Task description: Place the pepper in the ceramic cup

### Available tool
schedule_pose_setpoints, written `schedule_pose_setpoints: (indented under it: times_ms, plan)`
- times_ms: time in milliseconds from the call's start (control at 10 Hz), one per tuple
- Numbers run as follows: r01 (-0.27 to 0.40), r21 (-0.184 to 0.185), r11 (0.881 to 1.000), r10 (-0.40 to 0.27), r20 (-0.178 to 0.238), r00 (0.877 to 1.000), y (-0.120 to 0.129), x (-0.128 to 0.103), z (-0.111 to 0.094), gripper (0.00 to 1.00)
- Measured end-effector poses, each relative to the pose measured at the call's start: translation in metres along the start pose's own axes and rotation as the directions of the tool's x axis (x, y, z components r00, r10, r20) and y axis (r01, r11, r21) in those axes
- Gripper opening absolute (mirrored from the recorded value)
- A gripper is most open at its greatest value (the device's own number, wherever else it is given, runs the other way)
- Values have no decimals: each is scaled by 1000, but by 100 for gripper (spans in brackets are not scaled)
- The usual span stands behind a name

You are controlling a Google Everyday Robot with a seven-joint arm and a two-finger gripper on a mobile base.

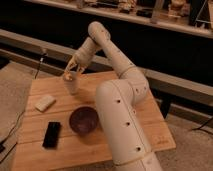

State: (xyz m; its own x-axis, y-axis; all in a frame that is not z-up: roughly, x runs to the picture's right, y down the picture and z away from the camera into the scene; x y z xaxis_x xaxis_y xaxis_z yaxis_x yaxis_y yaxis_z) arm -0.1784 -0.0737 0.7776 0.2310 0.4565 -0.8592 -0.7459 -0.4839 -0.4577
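Note:
The ceramic cup (73, 87) is a small whitish cup standing at the back left of the wooden table (158, 134). My gripper (71, 75) hangs directly over the cup's mouth, touching or nearly touching its rim. A small orange-red bit, the pepper (66, 76), shows at the gripper's tip at the cup's left rim. I cannot tell whether it is held or lies in the cup.
A dark purple bowl (83, 120) sits in front of the cup. A small white object (45, 102) lies at the left and a flat black object (51, 135) at the front left. My thick white arm (121, 125) crosses the table's right half. A railing runs behind.

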Motion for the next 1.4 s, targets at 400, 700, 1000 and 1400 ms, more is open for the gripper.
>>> schedule_pose_setpoints:
  times_ms: [400, 700, 1000, 1400]
  plan:
    - [0, 0, 1000, 0, 0, 1000, 0, 0, 0, 17]
    - [1, 0, 1000, -1, 0, 1000, 0, 0, 0, 18]
    - [12, 30, 999, -12, 29, 999, 0, -2, -8, 29]
    - [121, 235, 964, -176, 232, 957, 18, 2, -84, 72]
